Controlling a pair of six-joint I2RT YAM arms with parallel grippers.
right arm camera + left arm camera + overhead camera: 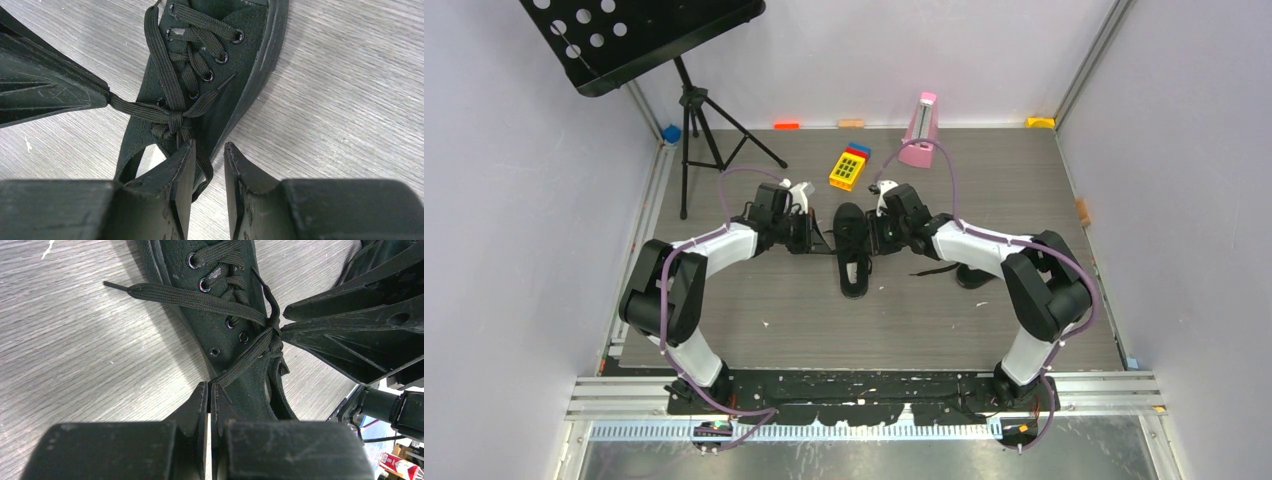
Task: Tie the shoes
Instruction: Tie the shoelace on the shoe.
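Evidently the knot (172,121) on the shoe (852,250) lying on the table (774,320) is being tightened. Left of that shoe, the left gripper (209,387) pinches a lace (240,365). Right of it, the right gripper (209,147) stands narrowly parted around a loop (206,167), which it should next pinch and pull outward.

No txt, brand or nos. legible anywhere. Yellow keypad toy (848,168) on the desk, top view: colored keys, any marks too small to read. Red-and-white pack (400,465) at the corner of the left wrist view: some print on it, too blurred to make out.
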